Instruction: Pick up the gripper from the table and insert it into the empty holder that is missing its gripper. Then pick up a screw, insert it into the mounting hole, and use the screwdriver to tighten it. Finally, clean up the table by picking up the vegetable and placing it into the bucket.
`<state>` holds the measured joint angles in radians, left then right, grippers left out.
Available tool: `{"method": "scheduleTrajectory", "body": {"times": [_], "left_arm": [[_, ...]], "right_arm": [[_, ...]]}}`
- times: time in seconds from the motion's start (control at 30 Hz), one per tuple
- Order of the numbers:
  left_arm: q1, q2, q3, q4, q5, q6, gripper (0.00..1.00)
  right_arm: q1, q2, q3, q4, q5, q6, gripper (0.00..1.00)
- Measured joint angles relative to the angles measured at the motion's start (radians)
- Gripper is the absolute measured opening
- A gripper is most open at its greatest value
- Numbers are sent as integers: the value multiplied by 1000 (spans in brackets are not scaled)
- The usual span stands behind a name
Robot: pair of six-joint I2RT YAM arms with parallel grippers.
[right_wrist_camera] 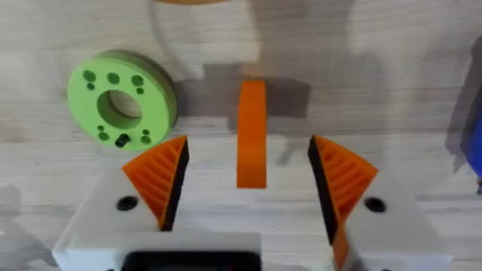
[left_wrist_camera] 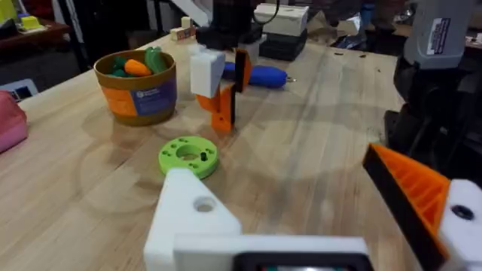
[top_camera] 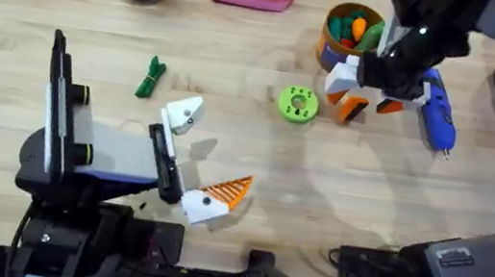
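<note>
Below, the right hand stood open, its ribbed orange pads spread either side of the smooth orange gripper, which lay on the pale wood bench untouched. Beside it sat a green disc pierced with small holes. The left hand was open too: one white holder bare, one finger orange. The blue screwdriver was partly hidden by the right arm. The bucket held toys, the vegetable lying apart.
</note>
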<state>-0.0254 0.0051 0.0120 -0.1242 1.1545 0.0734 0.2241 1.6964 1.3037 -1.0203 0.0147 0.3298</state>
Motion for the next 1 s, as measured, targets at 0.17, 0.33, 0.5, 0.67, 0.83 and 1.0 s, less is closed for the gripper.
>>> {"method": "scheduleTrajectory", "body": {"times": [0.17,0.33,0.5,0.67,0.83,1.0], "left_arm": [[0,0,0,0,0,0,985],[0,0,0,0,0,0,986],[0,0,0,0,0,0,986],[0,0,0,0,0,0,987],[0,0,0,0,0,0,987],[0,0,0,0,0,0,986]], "right_arm": [[0,28,0,-1,17,1,862],[0,28,0,-2,57,3,844],[8,28,0,-1,72,4,726],[23,28,0,0,75,6,218],[24,28,1,3,75,11,13],[24,25,1,3,75,12,12]]}}
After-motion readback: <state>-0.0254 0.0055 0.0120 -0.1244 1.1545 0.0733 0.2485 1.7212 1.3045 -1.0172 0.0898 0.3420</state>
